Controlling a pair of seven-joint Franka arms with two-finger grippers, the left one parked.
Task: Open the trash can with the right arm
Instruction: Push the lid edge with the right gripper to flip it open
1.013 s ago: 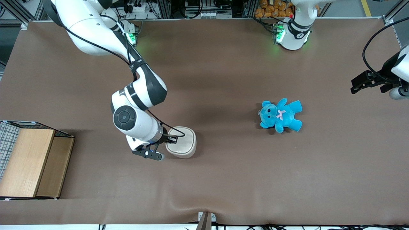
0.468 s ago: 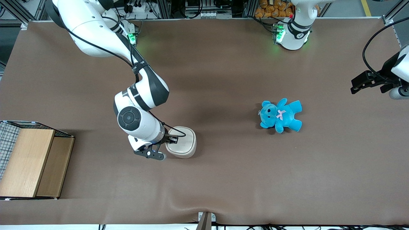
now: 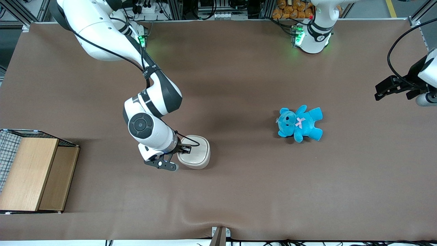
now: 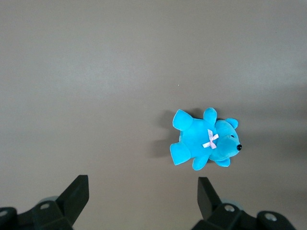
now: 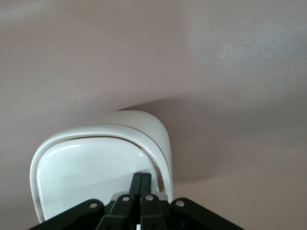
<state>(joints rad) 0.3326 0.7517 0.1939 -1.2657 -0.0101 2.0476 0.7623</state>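
The trash can (image 3: 194,156) sits on the brown table (image 3: 239,191) a little left of centre in the lower half of the front view, a small cream-white bin with rounded corners. Its flat lid (image 3: 193,154) lies level in the rim, so the can is not yet open. In the right wrist view the lid (image 5: 91,177) shows as a glossy white panel inside a raised cream rim, with a thin brown line along the seam at one edge.

The right arm (image 3: 150,112) reaches down from the upper left of the front view, and its gripper (image 3: 183,149) is at the edge of the trash can on the working arm's side. In the right wrist view the gripper (image 5: 141,182) has its two black fingers (image 5: 136,184) pressed together with no gap between them, the tips resting on the lid just inside the rim. They appear to hold nothing; whether the tips press the lid down or only touch it is hard to tell from here.

A blue teddy (image 3: 299,123) lies on its back well apart from the can, toward the parked arm's end of the table; the left wrist view shows the teddy (image 4: 204,141) with a pale bow at its neck. A wooden box (image 3: 32,174) with wire mesh stands at the lower left edge of the front view.
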